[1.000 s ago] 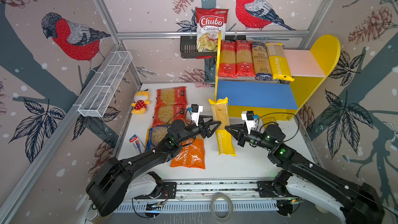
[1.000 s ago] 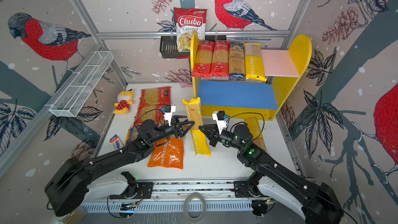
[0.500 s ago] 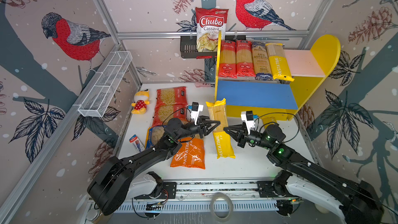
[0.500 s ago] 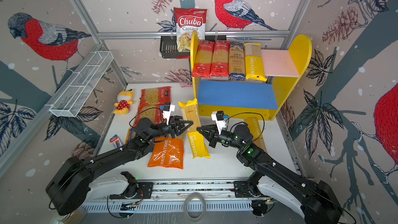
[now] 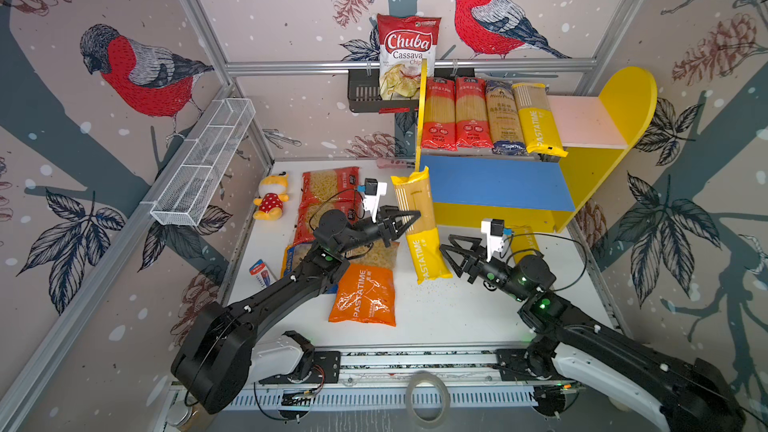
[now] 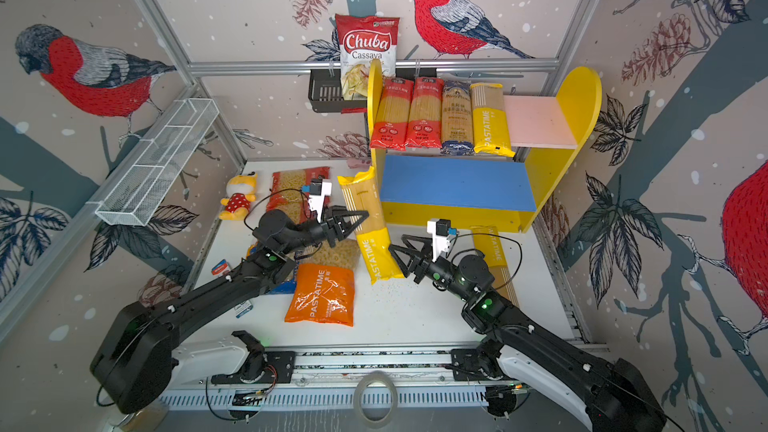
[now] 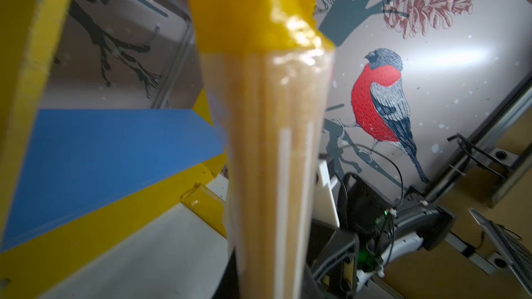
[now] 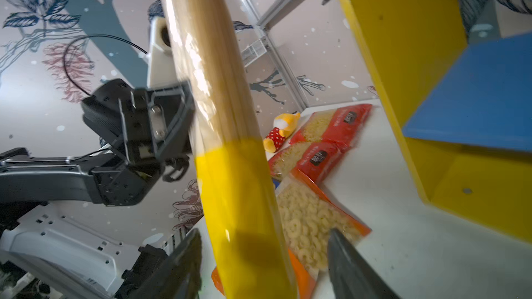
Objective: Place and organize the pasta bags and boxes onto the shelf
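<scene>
- Yellow spaghetti pack (image 5: 428, 251) (image 6: 376, 255): stands nearly upright and a little tilted over the worktop (image 5: 436, 313), in front of the left end of the shelf (image 5: 623, 93). In the top left view its upper end overlaps the corner of the blue lower board (image 5: 494, 184). Its lower end is clear of the worktop.
- Left pincer (image 5: 413, 218) (image 6: 361, 216): clamped on the pack's clear upper half, just above the yellow band. The left arm stretches high from the front left base, across the macaroni bags, with the wrist about level and pointing toward the shelf.
- Right pincer (image 5: 449, 249) (image 6: 399, 245): jaws apart, at the pack's lower yellow end. In the right wrist view the pack (image 8: 230, 168) stands between the two dark fingers (image 8: 184, 257), and neither finger visibly presses it. The right arm rises from the front right base, bends at the elbow and reaches left, well above the worktop.
- Pink upper board (image 5: 582, 122): carries two red packs, a dark-blue pack and a yellow pack side by side at its left end.
- Orange macaroni bag (image 5: 363, 292): lies flat on the worktop, beside the left forearm.
</scene>
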You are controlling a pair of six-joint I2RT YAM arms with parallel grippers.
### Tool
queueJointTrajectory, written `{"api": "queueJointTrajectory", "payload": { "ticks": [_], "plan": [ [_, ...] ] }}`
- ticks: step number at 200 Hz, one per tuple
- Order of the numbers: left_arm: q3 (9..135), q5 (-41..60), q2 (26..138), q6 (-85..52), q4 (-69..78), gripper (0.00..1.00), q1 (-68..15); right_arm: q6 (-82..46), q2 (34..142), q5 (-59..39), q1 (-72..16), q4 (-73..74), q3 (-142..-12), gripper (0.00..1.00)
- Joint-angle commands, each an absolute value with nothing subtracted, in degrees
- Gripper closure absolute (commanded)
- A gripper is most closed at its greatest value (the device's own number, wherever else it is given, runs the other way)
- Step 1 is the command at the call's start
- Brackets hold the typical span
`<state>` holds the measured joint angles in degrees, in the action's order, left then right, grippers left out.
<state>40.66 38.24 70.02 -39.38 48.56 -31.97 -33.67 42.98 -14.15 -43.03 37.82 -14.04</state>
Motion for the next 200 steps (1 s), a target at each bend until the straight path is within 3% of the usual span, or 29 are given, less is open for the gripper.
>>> {"api": "queueJointTrajectory", "payload": {
  "ticks": [1, 54, 101, 151, 200],
  "plan": [
    [43.7, 32.7, 69.9, -38.3, 53.6, 0.9, -30.9, -41.0, 40.3, -11.5, -43.5, 44.5, -10.0, 0.2],
    [44.5, 24.7, 72.0, -47.5, 62.5, 0.9, -32.6, -43.2, 38.3, -6.7, -45.8, 51.0, -5.6, 0.18],
    [44.7, 20.0, 71.5, -49.4, 64.8, 0.89, -37.2, -45.6, 46.0, -7.8, -45.6, 62.4, -7.1, 0.19],
    [43.5, 19.3, 71.4, -52.3, 66.9, 0.88, -37.6, -50.9, 49.3, -8.8, -44.4, 75.4, -7.3, 0.28],
    [42.7, 17.8, 72.6, -54.1, 70.2, 0.86, -38.1, -51.9, 52.4, -11.7, -44.4, 77.5, -8.8, 0.41]
  ]
}}
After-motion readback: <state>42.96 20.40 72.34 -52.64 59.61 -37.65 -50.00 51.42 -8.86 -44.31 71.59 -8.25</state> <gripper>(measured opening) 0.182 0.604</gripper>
